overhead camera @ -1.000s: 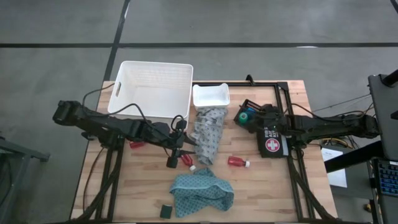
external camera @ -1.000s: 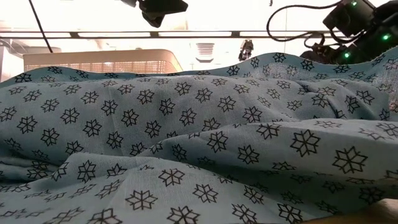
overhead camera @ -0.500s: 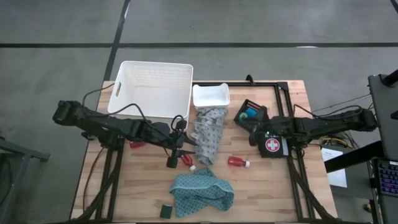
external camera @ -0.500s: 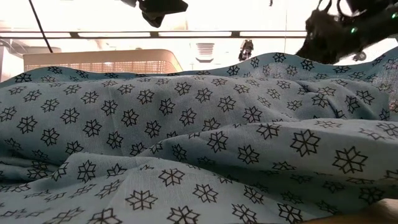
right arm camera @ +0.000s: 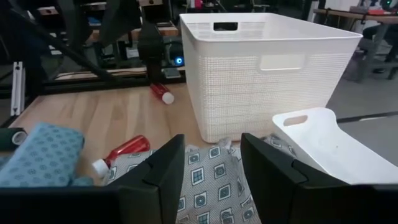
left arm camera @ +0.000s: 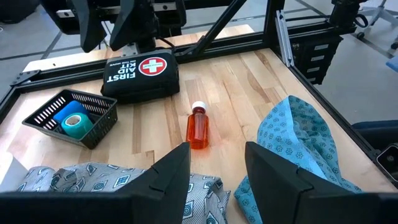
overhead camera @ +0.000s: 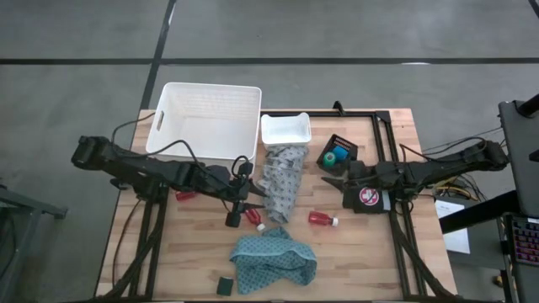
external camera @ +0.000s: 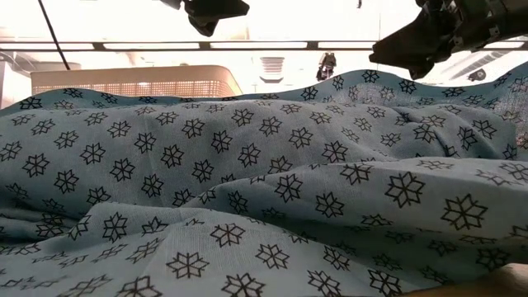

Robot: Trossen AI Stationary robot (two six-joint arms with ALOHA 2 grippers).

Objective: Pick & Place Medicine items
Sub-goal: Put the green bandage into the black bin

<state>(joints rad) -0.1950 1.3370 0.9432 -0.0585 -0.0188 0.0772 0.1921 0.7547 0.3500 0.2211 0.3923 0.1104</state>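
Three red bottles with white caps lie on their sides on the wood: one (overhead camera: 185, 195) under my left arm, one (overhead camera: 253, 217) touching the grey cloth's near end, and one (overhead camera: 322, 220) alone at mid-table. A blue and a green roll of tape or bandage sit in a black mesh basket (overhead camera: 338, 153). My left gripper (overhead camera: 259, 194) hangs open above the grey patterned cloth (overhead camera: 282, 178), nothing between its fingers (left arm camera: 171, 180). My right gripper (overhead camera: 328, 179) is open and empty too, near level, pointing toward the table's left from above the first-aid pouch (overhead camera: 368, 199).
A large white basket (overhead camera: 205, 118) and a small white bin (overhead camera: 285, 129) stand at the far edge. A teal cloth (overhead camera: 274, 259) lies crumpled at the near edge and fills the low view. A small dark container (overhead camera: 225, 285) sits near the front left.
My right gripper has swung from over the black mesh basket toward the table's near edge. It has risen a little, tipped up from pointing down to nearly level, and rolled about its own line. No object has moved.
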